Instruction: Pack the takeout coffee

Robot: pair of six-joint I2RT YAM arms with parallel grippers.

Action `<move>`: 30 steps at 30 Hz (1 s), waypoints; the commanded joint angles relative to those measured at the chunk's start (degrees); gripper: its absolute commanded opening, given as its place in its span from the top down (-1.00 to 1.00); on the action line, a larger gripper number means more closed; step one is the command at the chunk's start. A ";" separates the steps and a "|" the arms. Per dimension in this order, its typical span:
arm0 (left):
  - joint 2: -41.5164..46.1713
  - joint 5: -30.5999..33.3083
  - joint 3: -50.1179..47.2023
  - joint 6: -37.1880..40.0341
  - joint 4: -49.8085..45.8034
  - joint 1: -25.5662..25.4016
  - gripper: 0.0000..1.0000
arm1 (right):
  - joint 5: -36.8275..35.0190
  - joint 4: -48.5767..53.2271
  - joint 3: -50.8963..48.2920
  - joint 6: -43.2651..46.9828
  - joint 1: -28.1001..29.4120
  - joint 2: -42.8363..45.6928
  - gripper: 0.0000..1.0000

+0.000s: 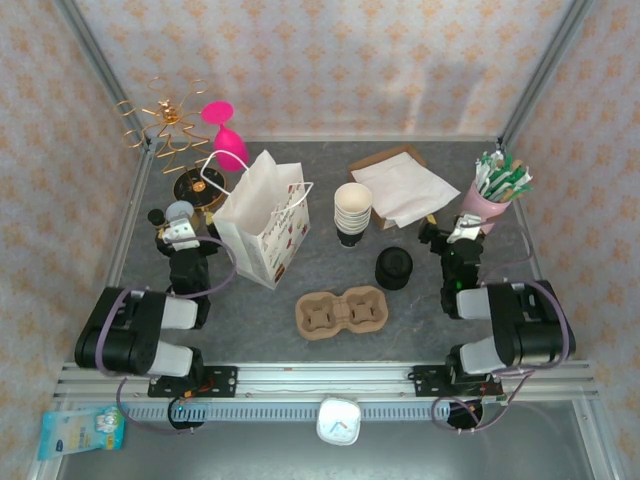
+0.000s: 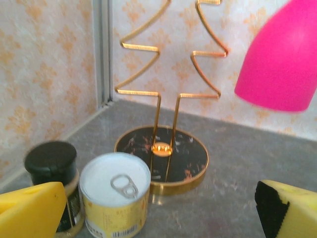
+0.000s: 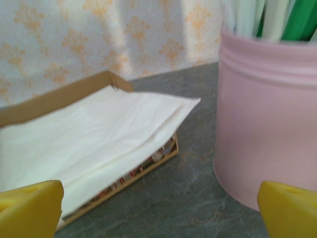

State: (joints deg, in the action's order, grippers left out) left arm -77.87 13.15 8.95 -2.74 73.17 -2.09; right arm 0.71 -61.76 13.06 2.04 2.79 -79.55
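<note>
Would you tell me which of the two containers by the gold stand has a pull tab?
The yellow tin can, right of the black-capped jar, which has no tab.

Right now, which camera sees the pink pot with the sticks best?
The top external view: the pink pot stands whole at the far right of the table, green and white sticks poking out. The right wrist view shows the pot very close, but the frame cuts off its side and most of the sticks.

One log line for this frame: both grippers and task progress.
left gripper open, facing tin can | right gripper open, by pink holder | cup carrier empty | packing not started
</note>
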 commanded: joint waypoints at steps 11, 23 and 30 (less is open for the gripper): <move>30.87 12.26 8.34 -26.07 -44.78 0.59 -0.99 | -3.71 37.12 8.12 -25.53 -0.41 28.22 -1.00; 45.79 -6.98 30.68 -34.65 -83.32 0.59 -0.98 | 7.62 67.01 27.72 -26.40 0.98 26.92 -0.99; 41.28 -27.19 47.74 -36.95 -93.19 -1.27 -0.97 | 10.00 78.18 38.71 -25.56 7.14 23.46 -0.99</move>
State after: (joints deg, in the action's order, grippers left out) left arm -34.06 -1.30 52.49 -37.71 -11.42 -1.93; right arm 8.58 8.19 47.31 -23.57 8.08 -54.94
